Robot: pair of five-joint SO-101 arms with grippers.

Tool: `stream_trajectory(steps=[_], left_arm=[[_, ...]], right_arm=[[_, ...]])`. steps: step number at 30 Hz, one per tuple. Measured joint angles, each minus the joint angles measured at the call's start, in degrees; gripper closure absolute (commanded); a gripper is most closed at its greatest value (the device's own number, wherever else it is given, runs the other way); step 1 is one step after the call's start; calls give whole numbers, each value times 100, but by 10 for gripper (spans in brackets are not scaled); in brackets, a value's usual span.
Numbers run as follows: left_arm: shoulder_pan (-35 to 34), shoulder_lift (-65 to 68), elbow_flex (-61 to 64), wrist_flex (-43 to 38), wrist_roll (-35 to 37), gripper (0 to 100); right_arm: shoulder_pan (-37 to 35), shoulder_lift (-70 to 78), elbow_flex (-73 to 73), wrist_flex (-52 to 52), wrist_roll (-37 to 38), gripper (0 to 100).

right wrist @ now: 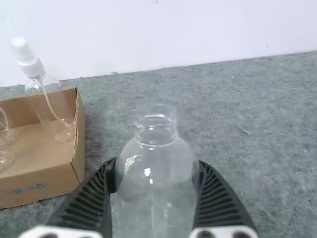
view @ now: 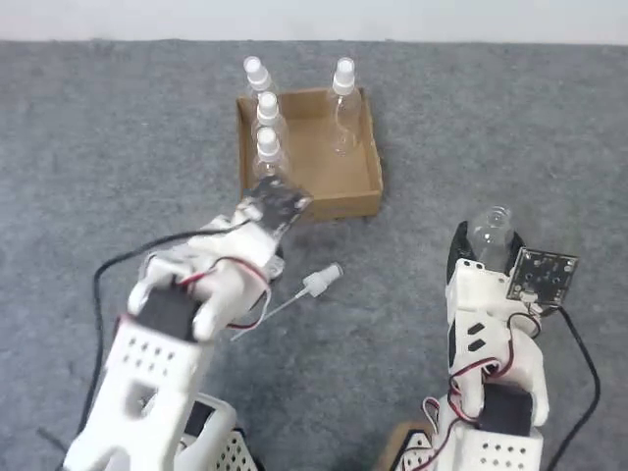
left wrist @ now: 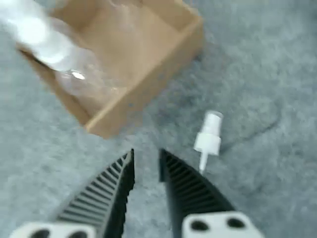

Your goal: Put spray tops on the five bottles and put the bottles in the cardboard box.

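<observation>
A cardboard box point(view: 358, 201) stands at the back middle of the grey carpet, holding several clear bottles with white spray tops point(view: 268, 147), point(view: 343, 83). My left gripper point(view: 279, 255) hovers just in front of the box's near wall point(left wrist: 148, 82), fingers point(left wrist: 119, 181) slightly open with nothing between them. A loose spray top point(view: 322, 280) point(left wrist: 209, 136) lies on the carpet close beside it. To the right, my right gripper point(right wrist: 156, 171) is shut on an upright clear bottle point(view: 491, 231) point(right wrist: 156, 158) whose neck is bare.
The carpet is bare around the box and between the two arms, apart from the loose spray top. A white wall runs along the far edge of the carpet. In the right wrist view the box point(right wrist: 39, 148) and one capped bottle point(right wrist: 30, 67) stand off to one side.
</observation>
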Motion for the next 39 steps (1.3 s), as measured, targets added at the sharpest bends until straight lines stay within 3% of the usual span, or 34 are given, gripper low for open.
stream_trajectory(steps=[11, 25, 39], left_arm=[[571, 2426, -1152, 492, 0, 811], [598, 5802, -3490, 1196, 26, 815], [1020, 7525, -4642, 1257, 88, 820]], right_arm=[[0, 0, 0, 0, 0, 967], [0, 0, 0, 0, 0, 968], [0, 0, 0, 0, 0, 968]])
